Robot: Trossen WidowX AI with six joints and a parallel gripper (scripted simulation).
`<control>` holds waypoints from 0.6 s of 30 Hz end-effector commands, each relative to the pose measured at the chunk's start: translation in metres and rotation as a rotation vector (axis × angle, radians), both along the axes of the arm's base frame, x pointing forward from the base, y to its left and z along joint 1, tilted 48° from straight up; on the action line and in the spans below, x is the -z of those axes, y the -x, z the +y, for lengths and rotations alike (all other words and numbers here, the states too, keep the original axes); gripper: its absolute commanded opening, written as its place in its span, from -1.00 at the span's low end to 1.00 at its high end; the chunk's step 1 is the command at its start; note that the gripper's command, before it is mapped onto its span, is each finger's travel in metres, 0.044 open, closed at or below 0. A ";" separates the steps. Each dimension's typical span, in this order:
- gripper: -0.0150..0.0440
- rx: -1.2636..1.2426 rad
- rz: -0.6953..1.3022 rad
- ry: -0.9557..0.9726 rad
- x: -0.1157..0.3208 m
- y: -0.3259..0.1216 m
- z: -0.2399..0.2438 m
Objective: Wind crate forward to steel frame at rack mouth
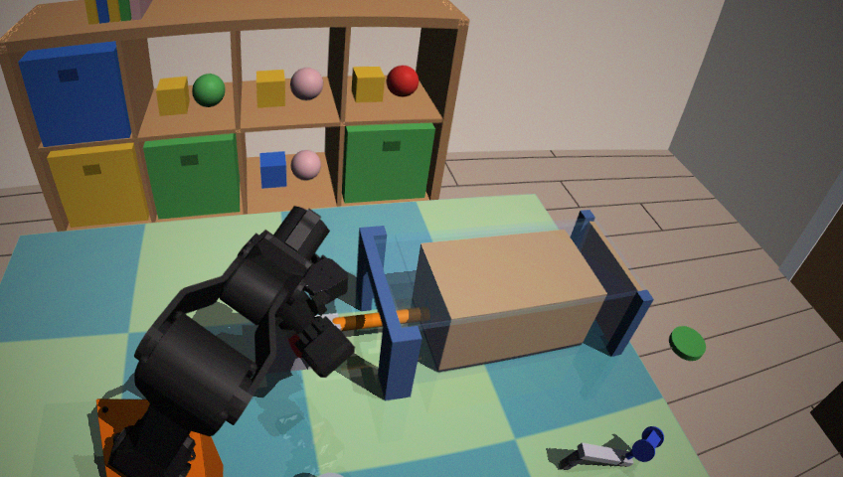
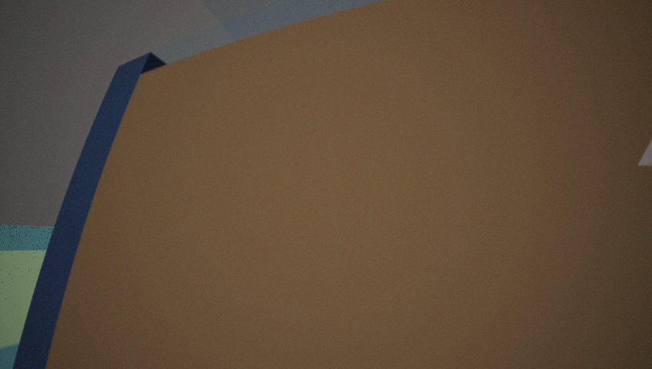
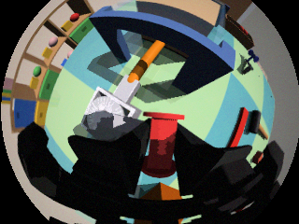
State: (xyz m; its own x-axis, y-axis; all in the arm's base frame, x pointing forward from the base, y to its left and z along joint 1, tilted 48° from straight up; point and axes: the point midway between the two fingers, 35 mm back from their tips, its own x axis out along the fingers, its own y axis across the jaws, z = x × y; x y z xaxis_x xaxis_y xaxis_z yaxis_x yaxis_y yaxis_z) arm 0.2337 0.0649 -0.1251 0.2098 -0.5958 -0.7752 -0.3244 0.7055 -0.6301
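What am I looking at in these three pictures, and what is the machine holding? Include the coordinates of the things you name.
A black one-arm robot works at a checkered bench. The top picture looks down over it; the wrist picture looks past its claw (image 1: pixel 302 331) (image 3: pixel 163 145), closed on a red knob-like grip (image 3: pixel 163 135). Beside that is the pale winch (image 3: pixel 104 106), with an orange rod (image 1: pixel 378 319) (image 3: pixel 151 55) running through the blue frame (image 1: pixel 402 354) (image 3: pixel 163 28) toward a tan crate (image 1: pixel 514 277). The exterior picture is mostly a tan surface and a blue post, too close to explain much.
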 end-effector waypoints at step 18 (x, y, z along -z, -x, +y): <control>-0.49 0.008 -0.015 0.002 0.015 -0.029 0.003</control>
